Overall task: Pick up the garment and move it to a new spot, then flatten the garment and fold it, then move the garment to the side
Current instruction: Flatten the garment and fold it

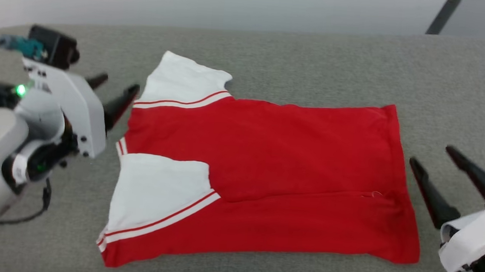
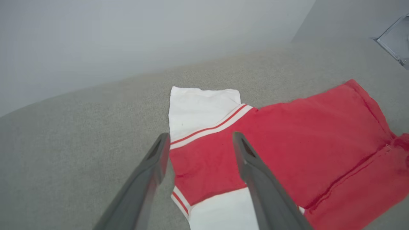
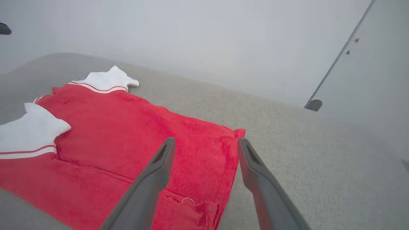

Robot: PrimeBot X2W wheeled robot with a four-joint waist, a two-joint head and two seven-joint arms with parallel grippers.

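Presently resting part-folded on the grey surface: 1 garment, sleeve end just beside the left gripper, hem near the right gripper, both spread wide, clamped on nothing. Could spoil the fold by pinching only the top layer, or bunch the cloth by dragging 1 end faster than the other. Counted: 1 garment, 2 white sleeves, 2 grippers.
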